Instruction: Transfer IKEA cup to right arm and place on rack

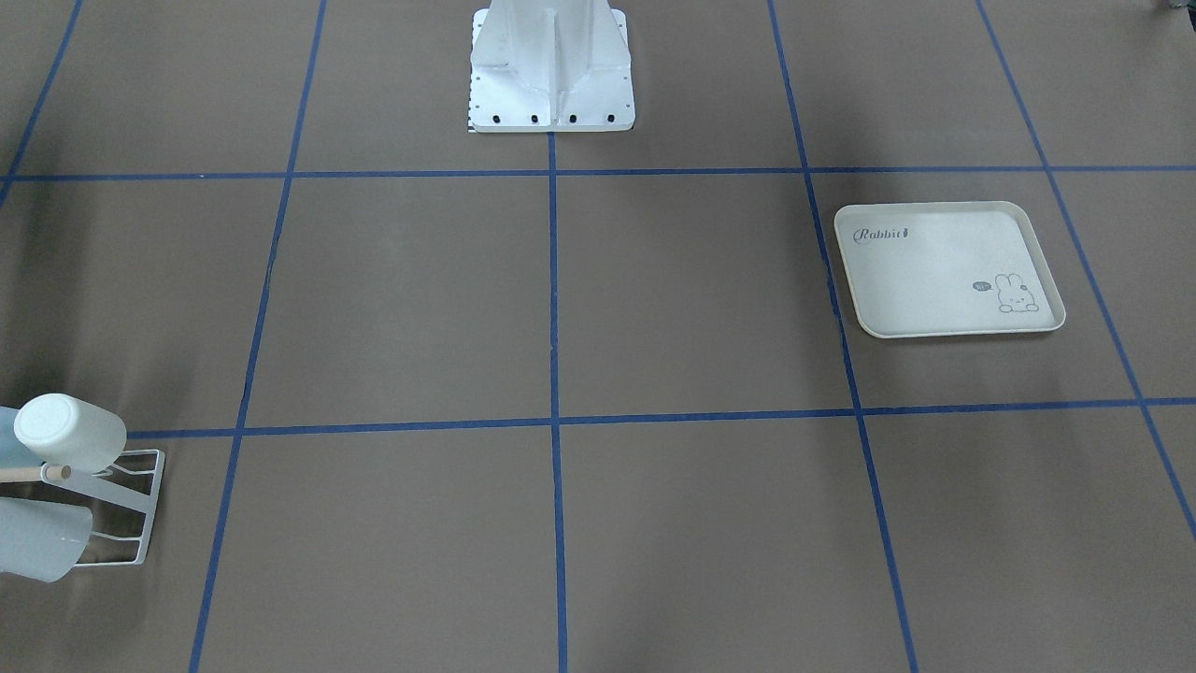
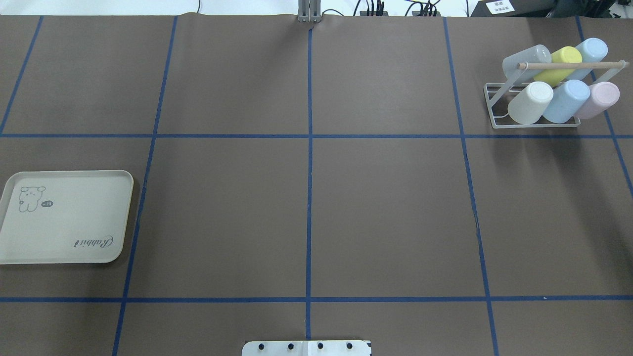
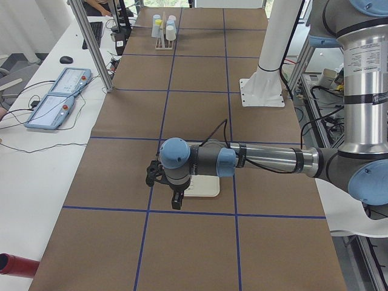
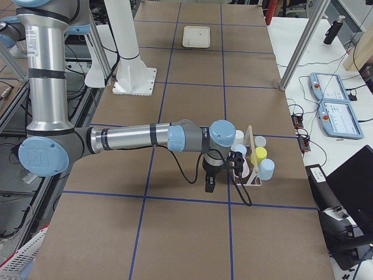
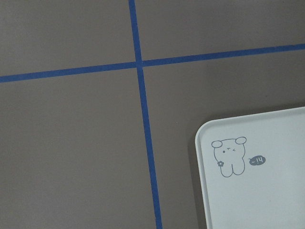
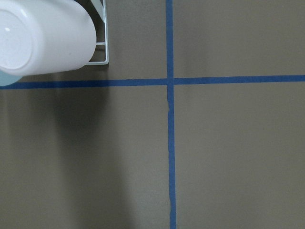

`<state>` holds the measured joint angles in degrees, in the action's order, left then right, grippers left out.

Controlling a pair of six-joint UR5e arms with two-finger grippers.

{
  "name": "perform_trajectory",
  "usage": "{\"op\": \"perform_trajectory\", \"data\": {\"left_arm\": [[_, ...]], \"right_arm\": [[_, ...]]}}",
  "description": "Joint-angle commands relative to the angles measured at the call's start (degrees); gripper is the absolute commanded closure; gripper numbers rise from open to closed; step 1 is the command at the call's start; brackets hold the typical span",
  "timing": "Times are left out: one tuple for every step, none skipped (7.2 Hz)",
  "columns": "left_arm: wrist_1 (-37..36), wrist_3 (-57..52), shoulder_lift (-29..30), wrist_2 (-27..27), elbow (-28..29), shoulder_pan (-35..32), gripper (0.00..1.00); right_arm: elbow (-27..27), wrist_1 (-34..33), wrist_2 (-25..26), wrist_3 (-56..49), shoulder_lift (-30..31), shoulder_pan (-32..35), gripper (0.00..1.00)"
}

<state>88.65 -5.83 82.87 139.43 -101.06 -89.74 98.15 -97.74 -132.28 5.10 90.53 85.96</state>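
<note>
Seemingly past placing | six pastel plastic cups (image 2: 566,99) on white wire rack (image 2: 535,125), worktop's far-right corner | black left gripper (image 3: 176,203), right gripper (image 4: 208,186): empty, cannot tell if open or closed | next: likely just retract.

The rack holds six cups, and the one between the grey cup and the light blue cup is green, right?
Not quite. The rack does hold six cups, but between the grey cup and the light blue cup sits a yellow cup, not a green one. The overhead exterior view shows it.
</note>
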Motion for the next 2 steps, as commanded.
{"op": "perform_trajectory", "data": {"left_arm": [[1.17,0.03,0.01,0.05,-0.02,0.00,0.00],[1.18,0.03,0.09,0.22,-0.28,0.00,0.00]], "right_arm": [[-0.06,0.00,0.00,0.00,0.00,-0.01,0.01],[-0.06,0.00,0.00,0.00,-0.09,-0.01,0.01]]}}
